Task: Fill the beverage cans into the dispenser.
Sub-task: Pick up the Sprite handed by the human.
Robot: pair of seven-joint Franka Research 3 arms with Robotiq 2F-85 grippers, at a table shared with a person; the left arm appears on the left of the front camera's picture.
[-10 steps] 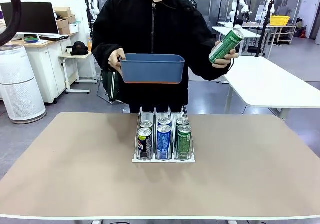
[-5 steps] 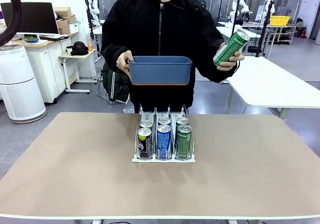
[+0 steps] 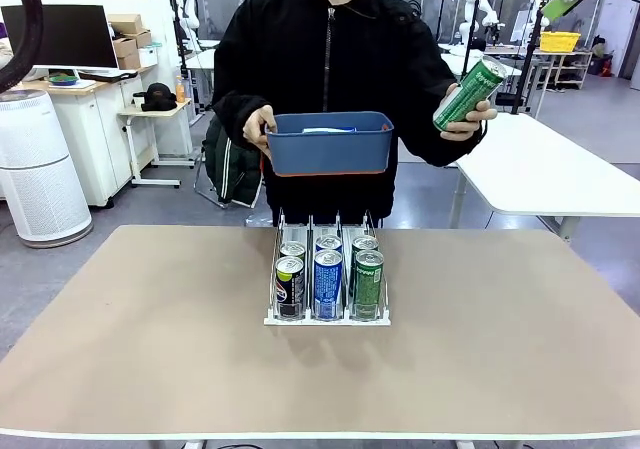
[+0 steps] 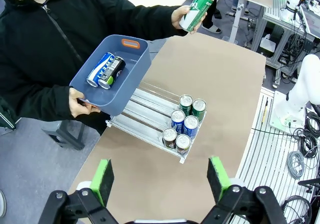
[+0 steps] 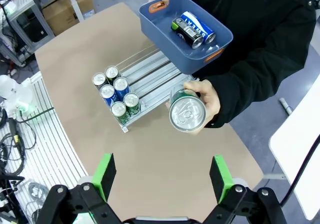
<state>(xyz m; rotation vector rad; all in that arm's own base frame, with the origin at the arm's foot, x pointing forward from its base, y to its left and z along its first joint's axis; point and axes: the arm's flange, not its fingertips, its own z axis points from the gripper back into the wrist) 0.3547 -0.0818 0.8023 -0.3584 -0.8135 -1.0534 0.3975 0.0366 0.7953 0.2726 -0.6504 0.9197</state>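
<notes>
Ok, snapshot. The dispenser sits mid-table: white base, clear front lip, three narrow lanes split by thin wire rails. Six cans stand upright in it, two per lane, one behind the other, packed at the end nearest the robot. Left lane holds dark ones, middle lane blue, right lane green. All are slim and tall, with silver tops and pull tabs facing up. The rails run on past them toward the person.

The person stands at the far side. One hand holds a blue bin by its end, off the table, above the far end of the dispenser. The left wrist view shows two more cans lying on their sides in the bin, touching: a blue-and-white can and a dark can.

The other hand holds a green can with white lettering, tilted and raised on the robot's right side, well apart from the dispenser. In the right wrist view its silver top points at the camera.

The left gripper is high over the table, jaws wide, nothing between the green pads. The right gripper is the same: high, jaws wide, holding nothing. Neither touches a can or the dispenser.
</notes>
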